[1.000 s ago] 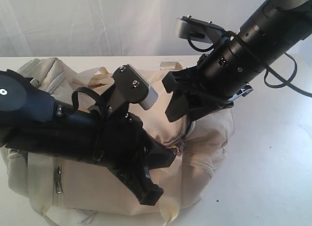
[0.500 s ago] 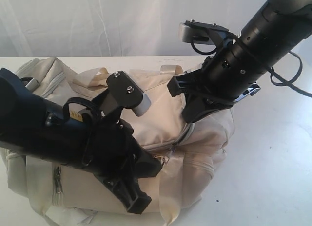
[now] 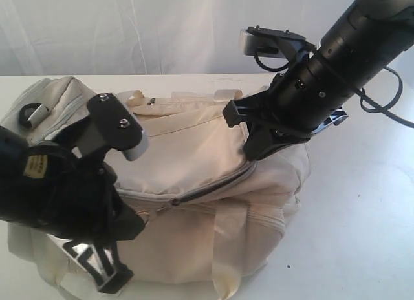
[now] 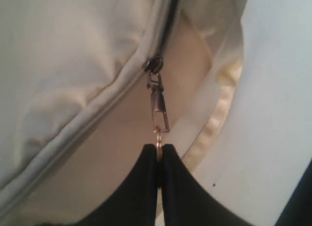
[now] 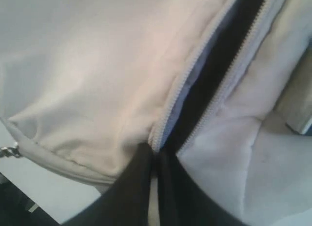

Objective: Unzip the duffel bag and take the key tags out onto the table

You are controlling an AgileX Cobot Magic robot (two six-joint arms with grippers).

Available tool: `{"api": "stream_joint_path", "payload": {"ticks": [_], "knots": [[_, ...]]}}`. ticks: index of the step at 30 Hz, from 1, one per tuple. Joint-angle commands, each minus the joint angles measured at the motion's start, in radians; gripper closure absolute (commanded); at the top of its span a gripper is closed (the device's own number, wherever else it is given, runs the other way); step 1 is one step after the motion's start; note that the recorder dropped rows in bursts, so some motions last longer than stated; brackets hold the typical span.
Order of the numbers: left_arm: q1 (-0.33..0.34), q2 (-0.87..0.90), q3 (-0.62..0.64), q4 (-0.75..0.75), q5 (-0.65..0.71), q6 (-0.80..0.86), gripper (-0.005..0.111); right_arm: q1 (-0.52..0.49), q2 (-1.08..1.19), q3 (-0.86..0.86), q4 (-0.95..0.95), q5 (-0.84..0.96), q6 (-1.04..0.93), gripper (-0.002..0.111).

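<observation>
The cream-white duffel bag (image 3: 187,151) lies on the white table (image 3: 352,235). My left gripper (image 4: 159,149) is shut on the small ring at the end of the metal zipper pull (image 4: 159,106), low at the bag's front left (image 3: 141,217). The slider (image 3: 173,201) sits partway along the top zipper, and a dark slit (image 3: 220,183) gapes behind it. My right gripper (image 5: 156,152) is shut on the bag's fabric at the zipper's end (image 3: 248,150). Between the grey zipper teeth, the right wrist view shows only dark interior (image 5: 219,75). The key tags are hidden.
A pale webbing strap (image 3: 226,248) hangs over the bag's front. A side pocket zipper (image 3: 48,109) and a black D-ring (image 3: 27,112) sit at the bag's far left end. A white curtain (image 3: 129,28) backs the table. Bare tabletop (image 4: 278,104) lies beside the bag.
My left arm has swung left, dragging the slider along the zipper and opening a slit. The right gripper has shifted slightly right, then clamped shut at the zipper's end.
</observation>
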Motion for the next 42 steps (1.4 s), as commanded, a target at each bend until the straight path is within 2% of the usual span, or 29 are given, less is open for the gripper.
{"api": "stream_joint_path", "payload": {"ticks": [1,10,21,33,35,38,40,42], "knots": [[-0.006,-0.069,0.000,0.166,0.166,-0.161,0.107,-0.005,0.000,0.004,-0.031,-0.020,0.001,0.108],[-0.006,-0.196,0.000,0.374,0.339,-0.300,0.107,-0.005,0.000,0.004,-0.033,-0.020,0.001,0.108],[-0.006,-0.303,0.000,0.545,0.452,-0.353,0.107,-0.005,0.000,0.004,-0.040,-0.028,0.001,0.108],[-0.004,-0.332,0.001,0.568,0.454,-0.387,0.107,-0.005,0.000,0.004,-0.056,-0.080,0.011,0.108],[0.002,-0.332,0.001,0.568,0.458,-0.383,0.107,-0.005,0.000,0.004,-0.056,-0.083,-0.015,0.103],[0.042,-0.332,0.021,0.560,0.432,-0.383,0.107,-0.005,0.000,0.004,-0.054,-0.084,-0.029,0.088],[0.103,-0.332,0.063,0.507,0.400,-0.342,0.107,-0.005,0.000,0.004,-0.054,-0.084,-0.029,0.073],[0.160,-0.330,0.074,0.391,0.349,-0.250,0.107,-0.005,0.000,0.004,-0.051,-0.095,-0.053,0.067]]}}
